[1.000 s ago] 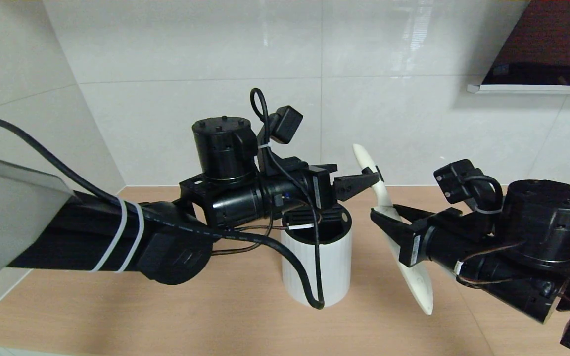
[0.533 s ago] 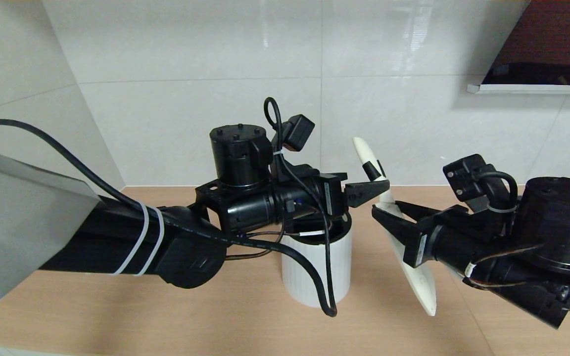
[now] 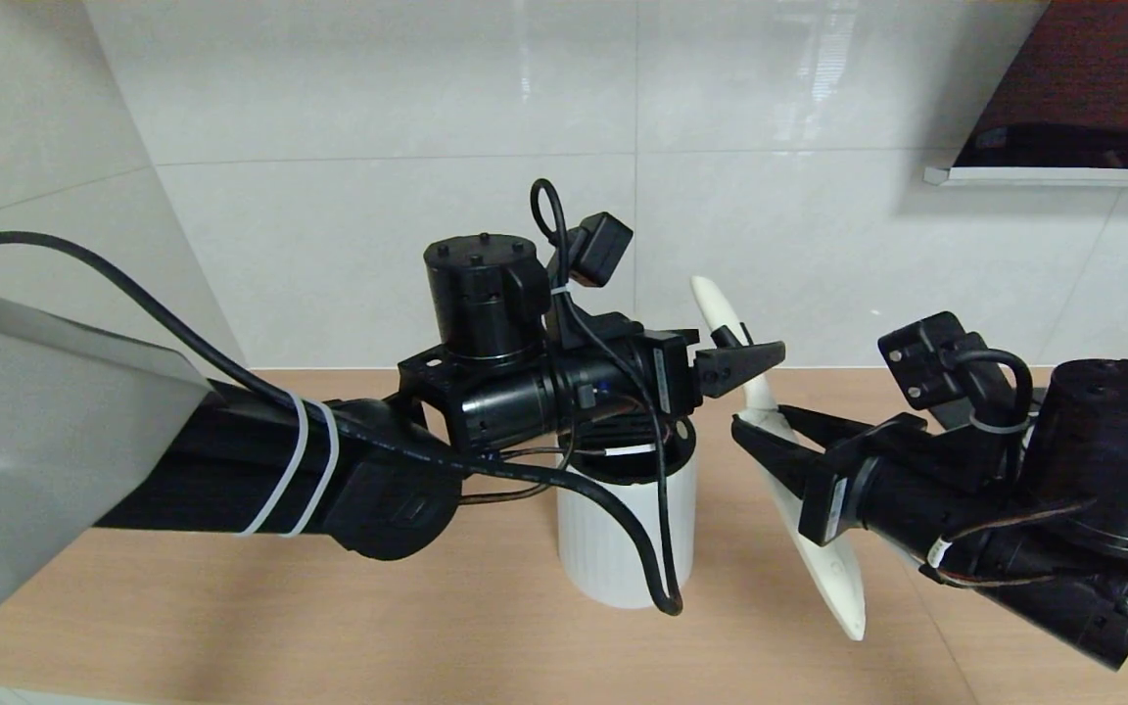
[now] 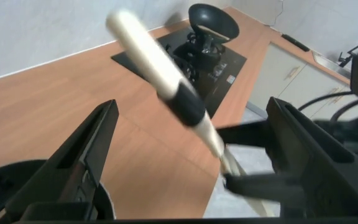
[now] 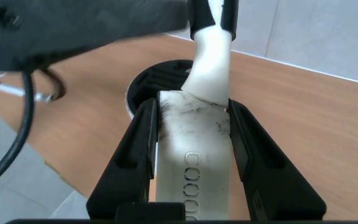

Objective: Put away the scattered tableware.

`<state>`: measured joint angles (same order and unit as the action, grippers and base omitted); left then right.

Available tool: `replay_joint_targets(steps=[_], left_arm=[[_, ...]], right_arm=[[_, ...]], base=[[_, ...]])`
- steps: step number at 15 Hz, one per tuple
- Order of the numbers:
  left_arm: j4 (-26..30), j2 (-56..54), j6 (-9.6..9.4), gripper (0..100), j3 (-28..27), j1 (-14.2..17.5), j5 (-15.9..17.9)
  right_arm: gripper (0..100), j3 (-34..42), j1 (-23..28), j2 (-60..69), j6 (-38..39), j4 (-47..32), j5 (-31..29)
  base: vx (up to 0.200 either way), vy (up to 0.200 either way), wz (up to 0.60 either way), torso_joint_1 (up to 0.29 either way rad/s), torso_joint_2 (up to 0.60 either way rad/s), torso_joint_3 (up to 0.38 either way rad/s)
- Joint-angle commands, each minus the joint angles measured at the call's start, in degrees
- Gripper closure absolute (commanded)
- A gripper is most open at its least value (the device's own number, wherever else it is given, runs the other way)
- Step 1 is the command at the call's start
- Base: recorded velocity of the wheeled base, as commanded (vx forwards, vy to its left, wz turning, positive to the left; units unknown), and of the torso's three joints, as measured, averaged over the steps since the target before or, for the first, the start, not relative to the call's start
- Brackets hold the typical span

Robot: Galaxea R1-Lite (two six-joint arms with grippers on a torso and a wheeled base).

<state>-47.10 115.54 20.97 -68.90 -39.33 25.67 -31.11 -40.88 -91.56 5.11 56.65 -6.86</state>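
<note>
A white spatula (image 3: 833, 578) with a black band on its handle hangs tilted above the wooden counter, handle end up. My right gripper (image 3: 770, 431) is shut on its neck just above the blade, seen close in the right wrist view as spatula (image 5: 194, 143) and right gripper (image 5: 193, 112). My left gripper (image 3: 735, 357) is open, with its jaws on either side of the handle at the black band; the left wrist view shows the spatula (image 4: 160, 74) between the wide-apart jaws of the left gripper (image 4: 191, 109). A white ribbed cylindrical holder (image 3: 623, 539) stands under the left wrist.
The counter (image 3: 231, 627) runs to a tiled wall behind and on the left. A dark range hood (image 3: 1073, 108) hangs at the upper right. A black cooktop (image 4: 229, 62) with a black pan (image 4: 213, 22) lies farther along the counter.
My left arm has moved right, bringing its open jaws around the spatula's handle. The right gripper and spatula have barely shifted.
</note>
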Motion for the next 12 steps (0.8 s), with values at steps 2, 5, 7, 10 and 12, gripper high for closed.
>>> replay_joint_targets(steps=[2, 5, 7, 10, 12], left_arm=[[0.0, 1.1, 0.04, 0, -1.6, -0.4, -0.3], [0.0, 1.5, 0.04, 0, -1.9, -0.5, -0.2], [0.0, 1.9, 0.04, 0, -2.3, -0.5, -0.3], [0.0, 1.9, 0.04, 0, -2.3, -0.5, -0.3], [0.0, 1.9, 0.04, 0, -2.2, -0.6, -0.4]], right_arm=[[100, 0.3, -0.9, 0.1, 0.0, 0.0, 0.0], [100, 0.7, -1.8, 0.1, 0.1, 0.0, 0.0], [100, 0.9, -1.9, 0.1, 0.1, 0.0, 0.0], [100, 0.9, -2.0, 0.1, 0.0, 0.0, 0.0], [100, 0.9, -2.0, 0.1, 0.0, 0.0, 0.0]], base=[[0.000, 0.000, 0.00, 0.000, 0.00, 0.000], [0.000, 0.000, 0.00, 0.000, 0.00, 0.000], [0.000, 0.000, 0.00, 0.000, 0.00, 0.000], [0.000, 0.000, 0.00, 0.000, 0.00, 0.000], [0.000, 0.000, 0.00, 0.000, 0.00, 0.000]])
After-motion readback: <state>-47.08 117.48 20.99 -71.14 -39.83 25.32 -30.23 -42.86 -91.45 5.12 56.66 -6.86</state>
